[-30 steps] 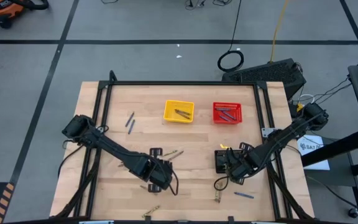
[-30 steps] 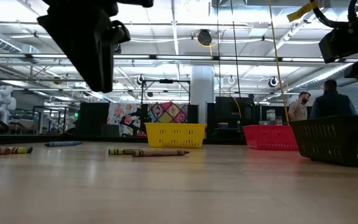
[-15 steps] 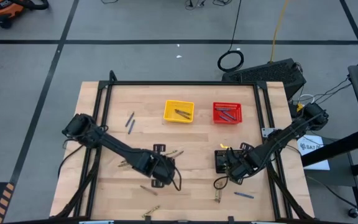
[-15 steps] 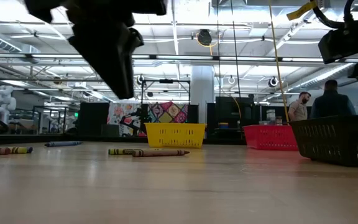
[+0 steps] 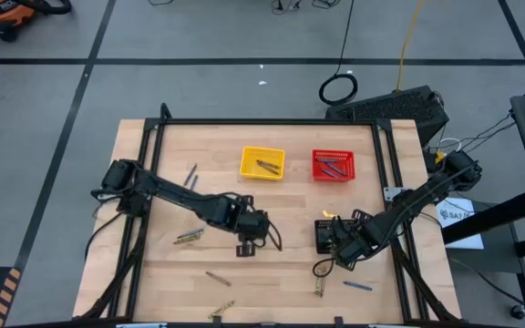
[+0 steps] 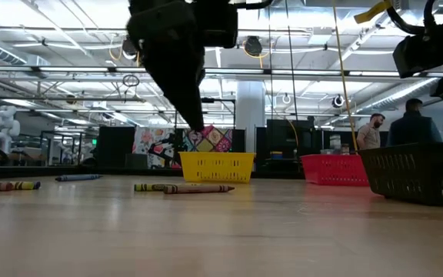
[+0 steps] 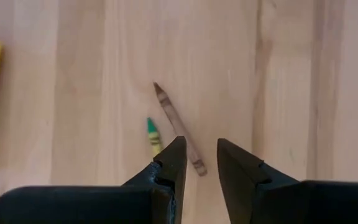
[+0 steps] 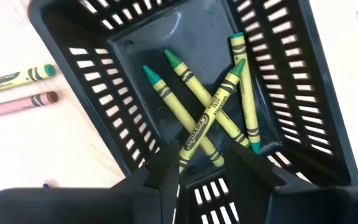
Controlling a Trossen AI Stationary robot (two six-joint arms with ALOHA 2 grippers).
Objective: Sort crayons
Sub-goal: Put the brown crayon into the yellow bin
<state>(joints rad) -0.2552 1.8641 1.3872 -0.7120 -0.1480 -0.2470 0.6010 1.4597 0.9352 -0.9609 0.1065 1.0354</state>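
Left end effector (image 7: 196, 163) hovers open over brown crayon (image 7: 179, 129), tip pointing away.

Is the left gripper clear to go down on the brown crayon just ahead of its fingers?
Probably yes. The left gripper hangs open above the brown crayon, over bare wood. Only a yellow-green crayon lies close beside it.
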